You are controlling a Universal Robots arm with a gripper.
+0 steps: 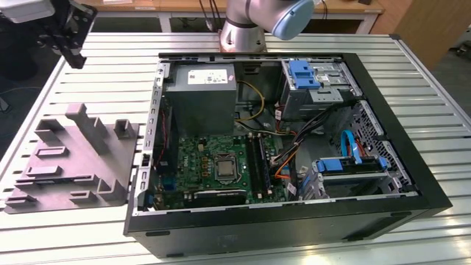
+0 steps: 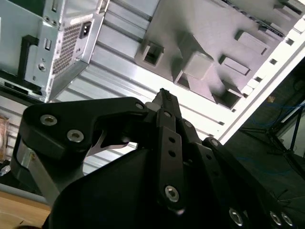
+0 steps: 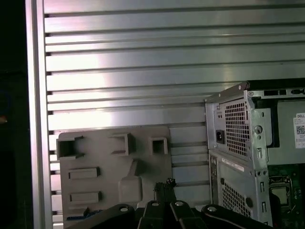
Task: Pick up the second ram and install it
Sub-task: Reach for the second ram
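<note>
1. Gripper point(image 1: 76, 62) hangs high over the far part of the slatted counter point(image 1: 96, 83), at the exterior view's left, well apart from the open computer case point(image 1: 294, 221).
2. In both wrist views the fingertips point(image 2: 163, 98) meet at a point: gripper pressed together.
3. Purple-grey tray point(image 1: 74, 165) lies on the counter just beside the case. The first wrist view looks down on it past the gripper.
4. Second ram point(image 1: 257, 160): long dark strip standing in the memory slots on the motherboard point(image 1: 198, 160), to the exterior view's right of the processor socket point(image 1: 223, 165). It is hard to separate from the neighbouring strip.
5. Grey power supply point(image 1: 200, 94) sits in the case's far corner, nearest the gripper.
</note>
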